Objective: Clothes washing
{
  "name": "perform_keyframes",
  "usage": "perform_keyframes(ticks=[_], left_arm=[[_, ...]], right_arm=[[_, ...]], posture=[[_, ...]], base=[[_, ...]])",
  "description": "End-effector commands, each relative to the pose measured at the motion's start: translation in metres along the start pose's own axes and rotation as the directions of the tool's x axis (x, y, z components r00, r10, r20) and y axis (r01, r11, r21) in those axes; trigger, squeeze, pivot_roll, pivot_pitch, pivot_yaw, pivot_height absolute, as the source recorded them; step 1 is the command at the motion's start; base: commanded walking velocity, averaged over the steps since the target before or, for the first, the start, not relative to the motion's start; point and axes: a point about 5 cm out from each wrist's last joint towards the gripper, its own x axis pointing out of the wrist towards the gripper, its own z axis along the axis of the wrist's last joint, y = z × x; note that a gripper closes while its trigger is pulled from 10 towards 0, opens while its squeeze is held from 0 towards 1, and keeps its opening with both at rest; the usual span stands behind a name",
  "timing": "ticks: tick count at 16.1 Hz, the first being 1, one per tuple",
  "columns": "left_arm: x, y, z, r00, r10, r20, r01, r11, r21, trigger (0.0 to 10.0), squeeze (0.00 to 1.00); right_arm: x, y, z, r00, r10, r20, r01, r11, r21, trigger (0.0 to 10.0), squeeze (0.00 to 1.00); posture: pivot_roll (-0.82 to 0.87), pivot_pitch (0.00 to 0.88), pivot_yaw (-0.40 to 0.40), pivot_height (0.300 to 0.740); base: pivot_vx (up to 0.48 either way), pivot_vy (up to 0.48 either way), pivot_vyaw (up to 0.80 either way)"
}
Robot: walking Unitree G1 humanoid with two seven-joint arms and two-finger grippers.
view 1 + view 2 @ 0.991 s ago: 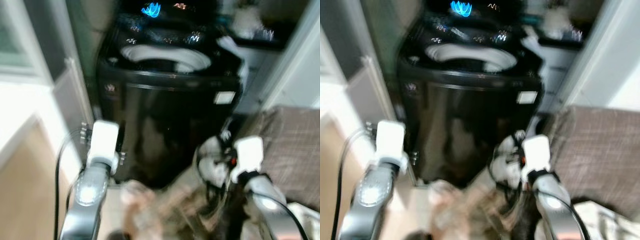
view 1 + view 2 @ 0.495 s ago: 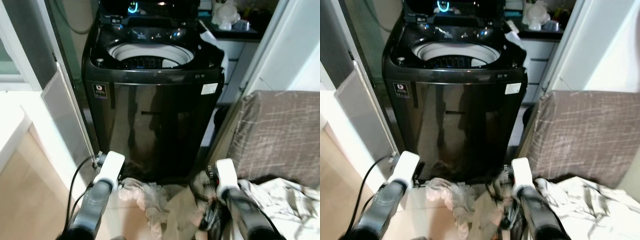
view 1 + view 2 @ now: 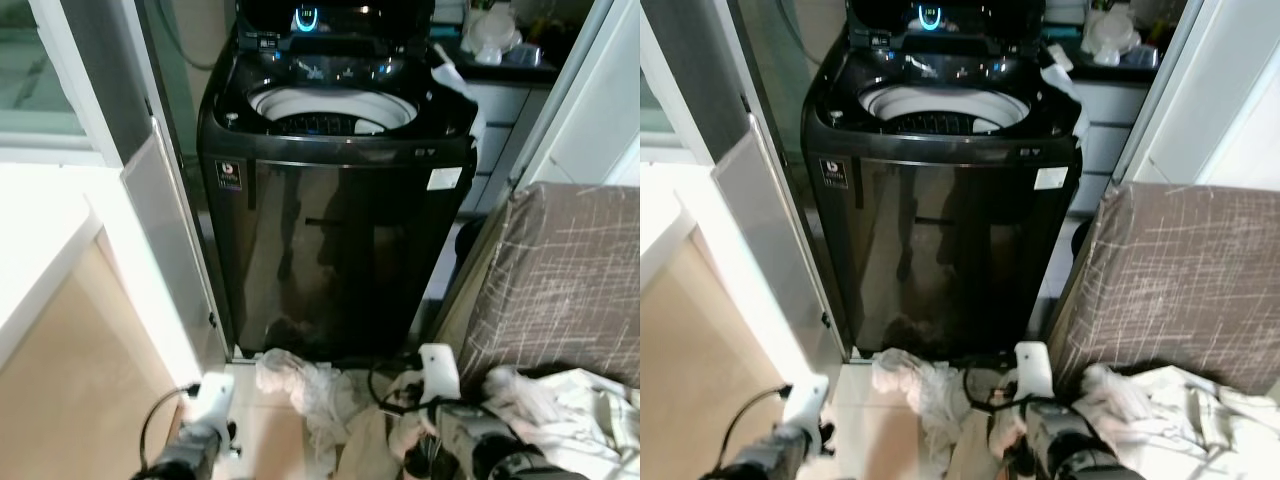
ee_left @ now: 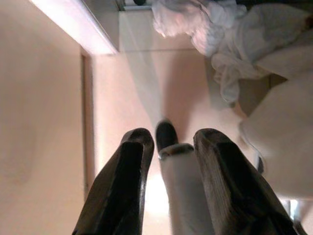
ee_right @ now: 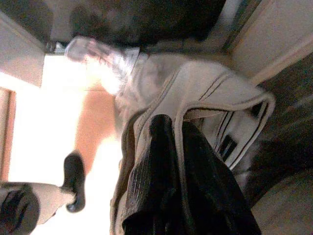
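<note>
The black top-loading washing machine (image 3: 340,230) stands ahead with its lid up and its white drum rim (image 3: 330,108) showing. A pile of pale clothes (image 3: 300,385) lies on the floor at its foot. Low beside the pile, my right gripper (image 5: 173,128) is shut on a beige garment with dark stripes (image 5: 215,98), whose edge is pinched between the fingers. My left arm (image 3: 205,415) hangs low on the left. Its left gripper (image 4: 175,139) is open and holds nothing, above the tan floor, with the pale clothes (image 4: 215,29) farther off.
A brown checked cover (image 3: 570,280) stands close on the right, with light crumpled cloth (image 3: 590,410) below it. A grey panel (image 3: 170,250) leans against the wall left of the machine. A counter with white items (image 3: 500,40) is behind.
The view has sharpened from blur and swung slightly left. Both arms have sunk lower in the picture, and the right one is now down among the clothes on the floor.
</note>
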Motion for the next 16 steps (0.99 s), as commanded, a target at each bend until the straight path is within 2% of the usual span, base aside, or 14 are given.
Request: perform_keyframes(ticks=[1, 3, 4, 5, 10, 16], left_arm=[[0.000, -0.003, 0.012, 0.999, -0.015, 0.031, 0.015, 1.000, -0.018, 10.0, 0.00], [0.000, -0.003, 0.013, 0.999, -0.008, 0.037, 0.008, 1.000, 0.016, 10.0, 0.00], [0.000, -0.003, 0.016, 0.998, -0.012, 0.055, 0.009, 0.998, 0.069, 10.0, 0.00], [0.000, -0.004, 0.018, 0.998, -0.017, 0.068, 0.012, 0.996, 0.086, 10.0, 0.00], [0.000, -0.010, 0.014, 0.997, -0.039, 0.064, 0.033, 0.995, 0.097, 10.0, 0.00], [0.000, -0.006, 0.013, 0.997, -0.040, 0.063, 0.033, 0.993, 0.116, 10.0, 0.00]], right_arm=[[0.000, -0.002, -0.002, 1.000, -0.011, -0.014, 0.011, 1.000, 0.022, 10.0, 0.00], [0.000, -0.001, -0.010, 0.999, -0.019, -0.036, 0.021, 0.999, 0.047, 10.0, 0.00], [0.000, -0.001, -0.010, 0.999, -0.016, -0.036, 0.018, 0.999, 0.050, 10.0, 0.00], [0.000, -0.001, -0.010, 0.999, -0.021, -0.031, 0.023, 0.998, 0.064, 10.0, 0.00], [0.000, -0.003, -0.012, 0.999, -0.034, -0.023, 0.036, 0.996, 0.087, 10.0, 0.00], [0.000, -0.004, -0.010, 0.999, -0.047, -0.019, 0.048, 0.998, 0.039, 10.0, 0.00]], posture=[[-0.04, 0.000, -0.013, 0.740], [-0.04, 0.000, -0.014, 0.740], [-0.04, 0.000, -0.014, 0.740], [-0.04, 0.000, -0.015, 0.740], [-0.05, 0.000, -0.007, 0.740], [-0.05, 0.000, -0.007, 0.740]], base=[[0.000, 0.000, 0.00], [0.000, 0.000, 0.00], [0.000, 0.000, 0.00], [0.000, 0.000, 0.00], [0.000, 0.000, 0.00], [0.000, 0.000, 0.00]])
